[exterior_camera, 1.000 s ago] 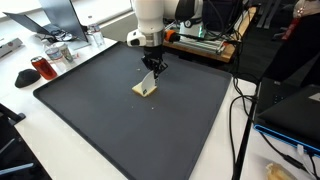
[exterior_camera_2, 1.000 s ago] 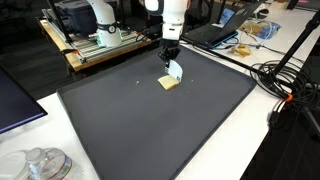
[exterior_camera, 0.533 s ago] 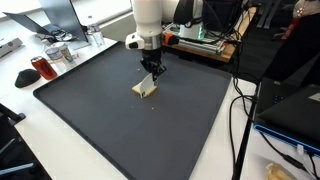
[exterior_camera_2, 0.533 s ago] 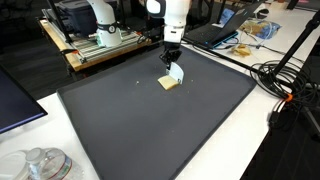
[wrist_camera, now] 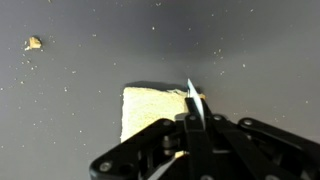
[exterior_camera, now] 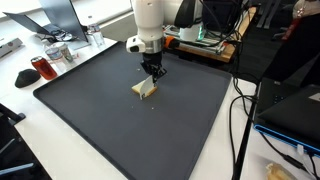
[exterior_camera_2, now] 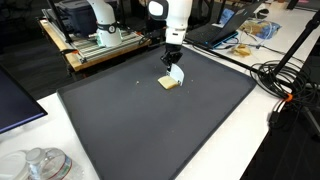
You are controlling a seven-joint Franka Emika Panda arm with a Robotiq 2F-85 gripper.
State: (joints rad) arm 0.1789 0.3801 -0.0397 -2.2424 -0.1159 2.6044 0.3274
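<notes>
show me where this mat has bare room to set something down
Bare: the dark grey mat all around the tan square bread slice and the pincer shut on a thin white blade. Crowded: red can edge, black cables side.

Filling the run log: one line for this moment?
gripper: shut on white blade | white blade: at bread slice edge | bread slice: flat on dark mat | crumb: apart

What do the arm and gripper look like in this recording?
The arm is white, with rounded, glossy segments. The gripper is black and compact; in the wrist view its jaws show as dark, angular linkages. No markings are legible.
</notes>
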